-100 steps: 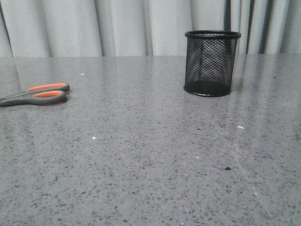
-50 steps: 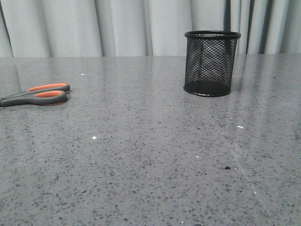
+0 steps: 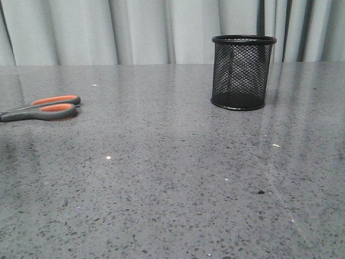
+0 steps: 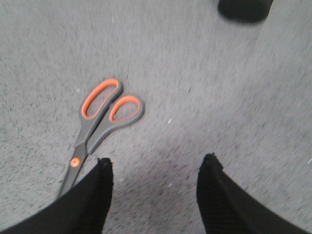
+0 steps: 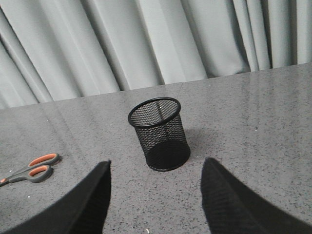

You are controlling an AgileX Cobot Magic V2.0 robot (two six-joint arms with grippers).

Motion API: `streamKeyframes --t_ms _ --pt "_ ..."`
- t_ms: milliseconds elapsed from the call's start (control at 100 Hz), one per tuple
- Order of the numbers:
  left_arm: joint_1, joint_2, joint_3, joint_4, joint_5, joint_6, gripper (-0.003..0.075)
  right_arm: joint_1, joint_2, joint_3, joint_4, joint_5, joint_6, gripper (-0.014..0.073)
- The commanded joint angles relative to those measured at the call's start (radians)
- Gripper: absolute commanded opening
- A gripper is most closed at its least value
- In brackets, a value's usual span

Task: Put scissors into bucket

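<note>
Reaching stage: the left gripper (image 4: 156,168), jaws spread, hangs near the scissors (image 3: 40,108) lying flat on the table's left, well apart from the upright bucket (image 3: 243,73). Next it must centre over the handles and descend

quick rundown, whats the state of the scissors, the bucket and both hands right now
scissors: closed, lying flat on the table, not held
bucket: upright, empty, standing apart from the scissors
left hand: open, holding nothing, above the table by the scissors' blades
right hand: open, holding nothing, facing the bucket
</note>
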Motion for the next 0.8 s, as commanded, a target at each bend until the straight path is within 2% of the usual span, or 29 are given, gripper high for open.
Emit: streamKeyframes --t_ms 0,110,280,510,790 --pt "-0.008 0.106 -0.130 0.050 0.060 0.010 0.0369 0.017 0.016 -0.034 0.012 -0.073 -0.013 0.0374" --pt "-0.008 0.245 -0.236 0.095 0.118 0.010 0.0374 0.032 0.016 -0.034 0.012 -0.073 -0.013 0.0374" --pt "-0.008 0.433 -0.361 0.181 0.195 0.001 0.0454 0.036 0.016 -0.034 0.012 -0.073 -0.013 0.0374" --pt "-0.008 0.625 -0.473 0.259 0.373 -0.018 0.0453 0.045 0.016 -0.034 0.012 -0.071 -0.013 0.0374" --pt "-0.008 0.716 -0.591 0.335 0.353 -0.020 0.0453 0.068 0.016 -0.034 0.006 -0.067 -0.013 0.0374"
